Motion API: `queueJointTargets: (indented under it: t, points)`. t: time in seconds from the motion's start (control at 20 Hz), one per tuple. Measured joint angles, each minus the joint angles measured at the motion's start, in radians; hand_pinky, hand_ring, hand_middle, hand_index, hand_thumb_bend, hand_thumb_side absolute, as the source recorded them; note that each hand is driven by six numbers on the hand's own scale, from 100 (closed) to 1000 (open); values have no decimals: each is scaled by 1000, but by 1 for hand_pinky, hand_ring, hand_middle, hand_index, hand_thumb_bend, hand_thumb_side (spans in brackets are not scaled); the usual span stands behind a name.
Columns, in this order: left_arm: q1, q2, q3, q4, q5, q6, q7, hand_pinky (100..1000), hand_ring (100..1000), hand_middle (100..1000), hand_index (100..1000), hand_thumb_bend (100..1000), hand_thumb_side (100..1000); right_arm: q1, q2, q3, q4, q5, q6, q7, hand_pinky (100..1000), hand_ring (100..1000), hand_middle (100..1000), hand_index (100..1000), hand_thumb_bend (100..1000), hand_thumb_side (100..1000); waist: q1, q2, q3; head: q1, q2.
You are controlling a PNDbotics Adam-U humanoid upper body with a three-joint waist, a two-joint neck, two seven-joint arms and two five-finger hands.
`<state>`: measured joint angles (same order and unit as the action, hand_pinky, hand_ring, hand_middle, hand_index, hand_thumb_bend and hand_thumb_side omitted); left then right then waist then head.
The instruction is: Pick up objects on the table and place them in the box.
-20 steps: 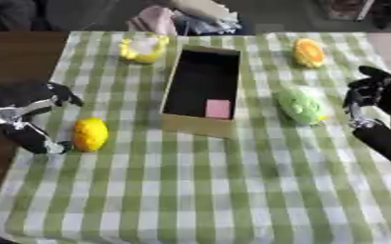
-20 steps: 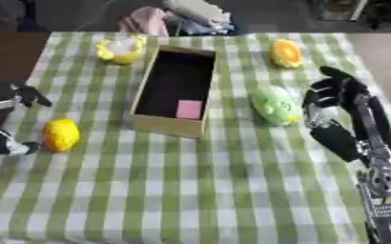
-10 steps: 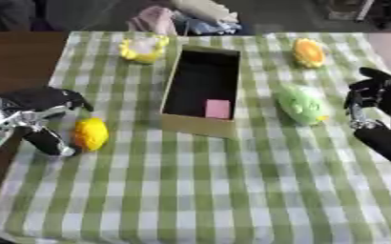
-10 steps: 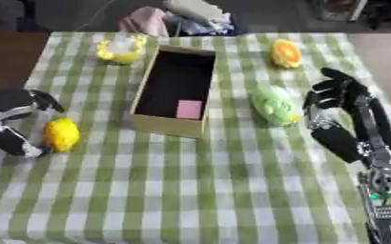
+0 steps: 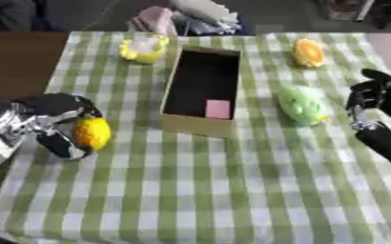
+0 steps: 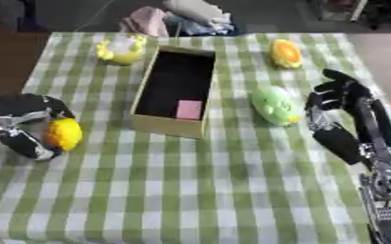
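Yellow fruit (image 5: 93, 134) | left robot hand (image 5: 55, 125) curled round | right forearm: right eye only

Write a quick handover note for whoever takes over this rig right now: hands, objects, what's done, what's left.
Left hand: fingers curling around the round yellow fruit at the table's left edge, not lifted yet.
Right hand: idle, holding nothing, right of the pale green rounded toy.
Open cardboard box: mid-table, holds one flat pink square.
Left to do: yellow fruit, green toy, the orange-and-yellow object far right, the yellow toy far left.
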<state>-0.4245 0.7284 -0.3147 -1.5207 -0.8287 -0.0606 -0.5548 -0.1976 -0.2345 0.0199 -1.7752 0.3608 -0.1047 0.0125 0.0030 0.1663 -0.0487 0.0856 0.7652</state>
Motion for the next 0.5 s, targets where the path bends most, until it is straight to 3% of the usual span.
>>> queueJointTargets:
  t: [0.15, 0.3, 0.5]
  points:
    - [0, -9, -2, 0, -9, 3, 69, 639, 592, 613, 715, 232, 100, 0, 0, 0, 0, -1, 0, 0, 622, 667, 659, 878, 100, 468, 0, 0, 0, 0, 0]
    - [-6, -11, -2, -21, 0, 9, 126, 641, 589, 608, 711, 217, 100, 0, 0, 0, 0, -1, 0, 0, 622, 667, 659, 878, 100, 467, 0, 0, 0, 0, 0]
    - [-34, -11, -1, -89, 41, 14, 133, 649, 595, 616, 718, 209, 100, 1, 0, 0, 0, -1, 0, 0, 622, 667, 659, 878, 100, 467, 0, 0, 0, 1, 0]
